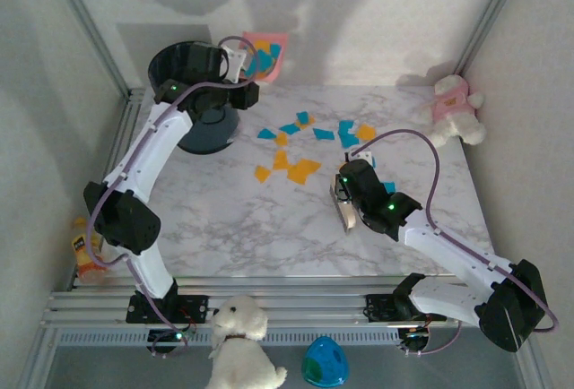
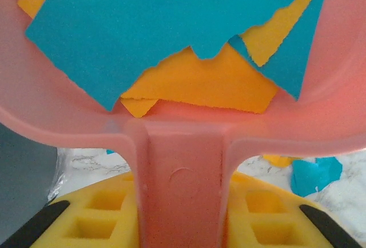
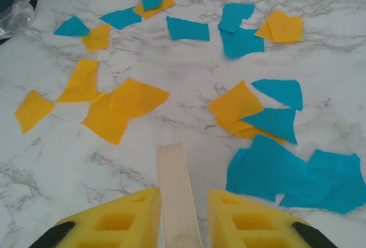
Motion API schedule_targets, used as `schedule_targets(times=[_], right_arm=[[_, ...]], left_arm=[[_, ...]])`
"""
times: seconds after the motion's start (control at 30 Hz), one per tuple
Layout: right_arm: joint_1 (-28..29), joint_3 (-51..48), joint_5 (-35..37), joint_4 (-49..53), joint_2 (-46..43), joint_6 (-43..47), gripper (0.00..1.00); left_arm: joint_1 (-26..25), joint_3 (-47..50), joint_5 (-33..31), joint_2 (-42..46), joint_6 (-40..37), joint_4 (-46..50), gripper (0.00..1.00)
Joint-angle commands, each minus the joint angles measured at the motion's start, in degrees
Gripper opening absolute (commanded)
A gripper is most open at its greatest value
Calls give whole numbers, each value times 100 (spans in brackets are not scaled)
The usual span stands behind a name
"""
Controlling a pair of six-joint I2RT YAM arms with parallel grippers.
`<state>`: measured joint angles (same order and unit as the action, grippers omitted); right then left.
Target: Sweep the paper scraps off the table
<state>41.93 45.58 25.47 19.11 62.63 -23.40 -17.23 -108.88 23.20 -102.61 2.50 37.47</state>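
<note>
the paper scraps [image 1: 296, 147] left on the table [image 1: 233, 219] lie in a loose band across its far middle, running left to right. the right gripper [image 1: 344, 199] sits just near and right of that band, so it looks like the closer arm by a good way. from its wrist camera the scraps [image 3: 126, 105] spread out straight ahead of the right gripper [image 3: 183, 198], orange mostly to the left, blue mostly to the right, the nearest blue ones just beside the tip. its jaws are clamped tight on a pale flat stick [image 3: 173, 179] that points forward at the pile; its working end is not visible.

the left gripper [image 1: 235, 62] is up at the far left, beside the dark bin [image 1: 179, 66], well apart from the band. its jaws are closed around the handle of a pink dustpan [image 2: 183, 168], which carries more blue and orange pieces [image 2: 171, 19].

so any sweep likely has to push the band leftward and far, toward wherever the dustpan [image 1: 272, 47] comes down.
</note>
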Motion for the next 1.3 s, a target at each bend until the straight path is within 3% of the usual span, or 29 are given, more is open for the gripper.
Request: schedule_targets(times=[0.0,0.63,1.27], right_arm=[[17,179,35,-53,5,-11,0],[8,258,2,31,43,4,0],[8,267,-34,80,52,-38,0]], left_arm=[[210,-204,484,-58,441,-251,0],[1136,204,1964,-180,2094,-1677,0],[1732,829,2836,-400,4176,-3368,0]])
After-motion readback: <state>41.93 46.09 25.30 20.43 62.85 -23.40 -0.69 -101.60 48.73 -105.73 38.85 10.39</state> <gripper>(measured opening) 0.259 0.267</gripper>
